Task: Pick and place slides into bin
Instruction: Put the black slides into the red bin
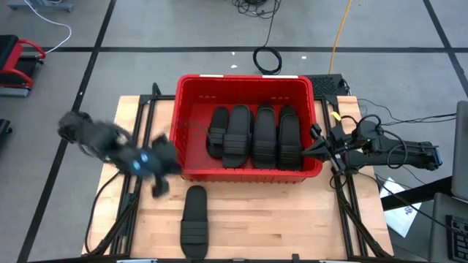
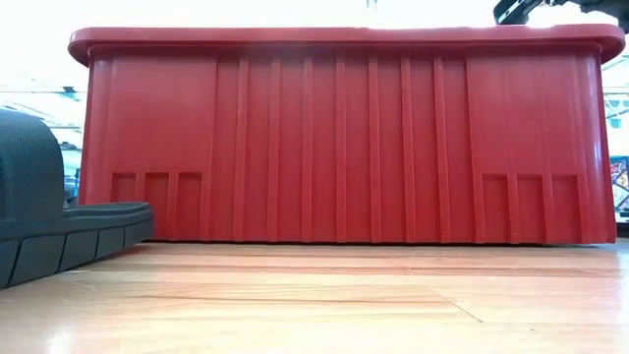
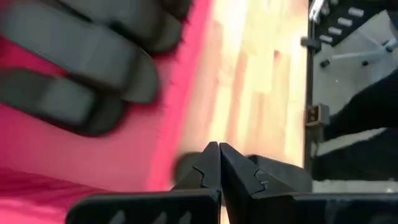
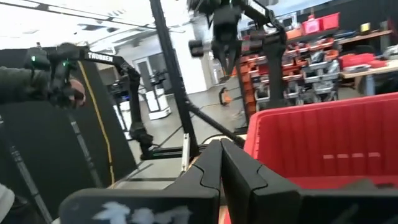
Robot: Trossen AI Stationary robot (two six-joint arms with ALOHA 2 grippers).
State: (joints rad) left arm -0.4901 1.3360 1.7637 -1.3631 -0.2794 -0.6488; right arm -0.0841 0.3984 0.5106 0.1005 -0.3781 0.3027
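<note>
The red bin [image 1: 248, 169] stands at the table's far middle, with several black slides [image 1: 252, 135] lying side by side on its floor. One more black slide [image 1: 194, 223] lies flat on its sole on the wood in front of the bin; it also shows in the low view [image 2: 39, 221]. My left gripper [image 1: 159, 183] is shut and empty, just off the bin's near left corner and above the table. Its wrist view shows the shut fingertips [image 3: 219, 152] and the slides in the bin [image 3: 81, 68]. My right gripper [image 1: 316, 144] is shut and empty at the bin's right rim [image 4: 323, 130].
Bare wood lies in front of the bin, right of the loose slide [image 1: 292, 219]. Black frame rails run along both table sides [image 1: 139, 139]. Cables hang about my right arm [image 1: 365, 135]. A person's bare hand [image 4: 62, 81] shows in the room beyond.
</note>
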